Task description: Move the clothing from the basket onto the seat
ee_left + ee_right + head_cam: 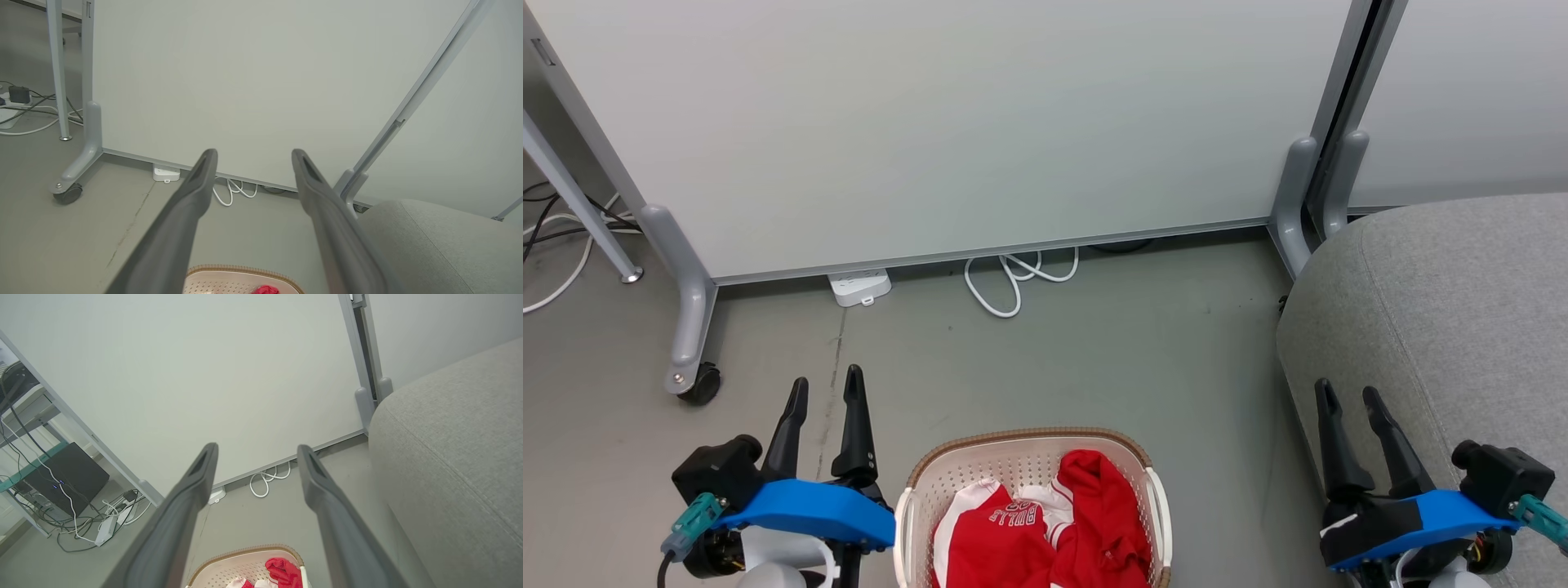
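Two end effectors flank the job, and both are empty: the left end effector [827,377] and the right end effector [1347,389] each hold their long dark fingers [854,425] a moderate gap apart, gripping nothing, tips pointing toward the pale wall panel [980,122]. The relation your next move turns on, I judge, is that the clothing [1086,506] lies behind and below those tips, nearer the robot's body. It is heaped in the basket [1029,435], which stands on the floor [1094,351] between the two arms. You would have to draw back and dip down rather than reach forward. Your left arm sits just beside the basket's left handle [903,523]. The right arm is farther off, showing against the edge of the seat [1462,310], which stands to the basket's right with bare floor between. The lettered garment [992,531] lies leftward and the plain red garment [1107,506] is bunched rightward. The basket's near end is cut off, so you cannot tell its long axis. Expect limp, soft fabric that folds and drags. The basket is stiff perforated plastic with a woven-look rim, and the seat is coarse grey upholstery, round-cornered and seamed.
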